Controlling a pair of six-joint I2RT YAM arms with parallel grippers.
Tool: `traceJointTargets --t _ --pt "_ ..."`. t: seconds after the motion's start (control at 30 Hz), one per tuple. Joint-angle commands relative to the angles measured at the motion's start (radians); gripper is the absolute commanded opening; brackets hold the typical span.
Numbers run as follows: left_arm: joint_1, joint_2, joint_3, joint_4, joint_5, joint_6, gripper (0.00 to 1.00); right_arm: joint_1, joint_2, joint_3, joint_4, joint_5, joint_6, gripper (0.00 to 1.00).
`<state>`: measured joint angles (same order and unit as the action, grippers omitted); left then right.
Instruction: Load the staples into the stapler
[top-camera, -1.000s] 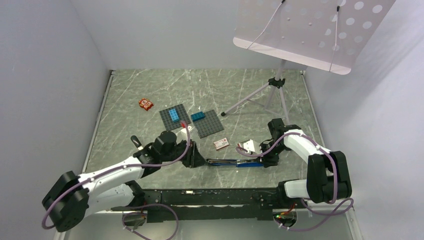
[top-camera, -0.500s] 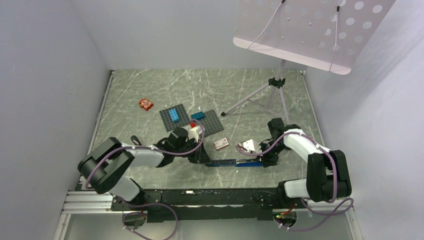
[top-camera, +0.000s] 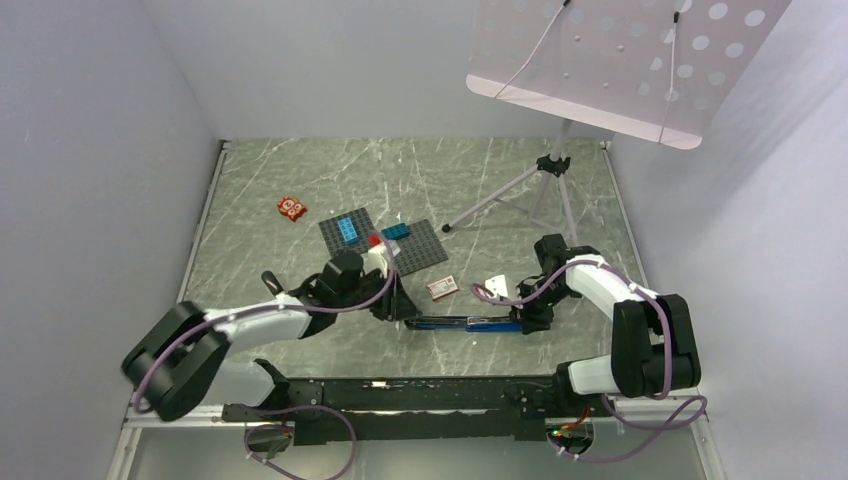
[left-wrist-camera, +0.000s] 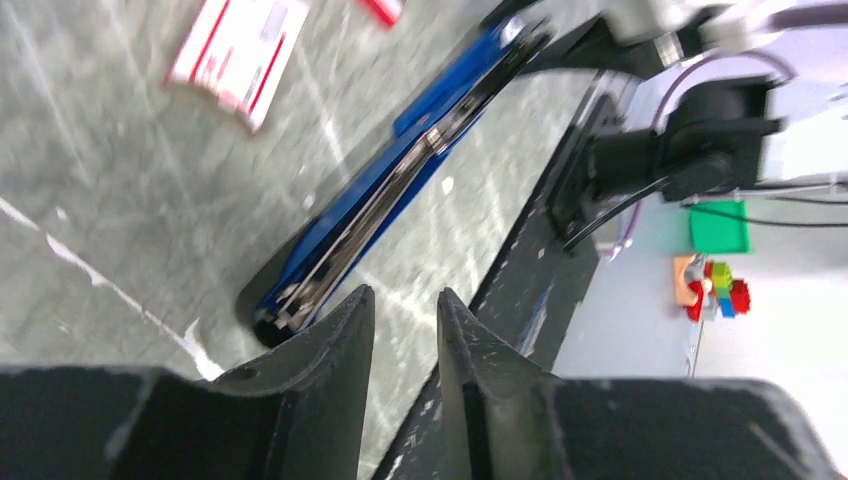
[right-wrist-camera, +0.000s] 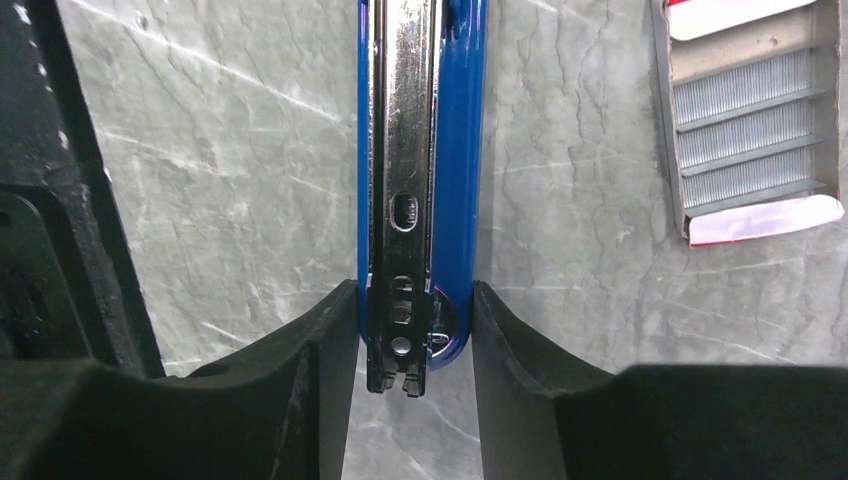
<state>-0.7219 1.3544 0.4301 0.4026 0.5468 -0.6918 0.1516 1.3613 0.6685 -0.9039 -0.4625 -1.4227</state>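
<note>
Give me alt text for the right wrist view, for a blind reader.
The right gripper clamps one end of a blue stapler with its metal channel exposed, on a grey marble table. An open tray of staples lies at upper right.

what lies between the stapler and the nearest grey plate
The white and red staple box, between stapler and grey plate in the top view.
</note>
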Motion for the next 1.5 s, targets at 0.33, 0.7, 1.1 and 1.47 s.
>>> traceJointTargets --t 0.33,0.7,1.1,1.47 --pt "0.017 -0.566 0.031 -0.459 -0.445 0.293 0.71 -0.039 -0.063 0.05 -0.002 -0.217 0.065 0.91" --pt "0.154 -0.774 -0.002 -0.714 -0.714 0.132 0.93 -0.091 -0.229 0.278 -0.069 -0.535 0.332 1.0" --pt "0.267 -0.794 0.061 -0.927 -1.014 0.107 1.0 -0.093 -0.292 0.208 0.324 -0.769 1.02 1.0" --pt "0.62 -0.51 0.163 -0.867 -0.942 0.1 0.92 -0.101 -0.436 0.113 0.437 -0.68 1.081 1.0"
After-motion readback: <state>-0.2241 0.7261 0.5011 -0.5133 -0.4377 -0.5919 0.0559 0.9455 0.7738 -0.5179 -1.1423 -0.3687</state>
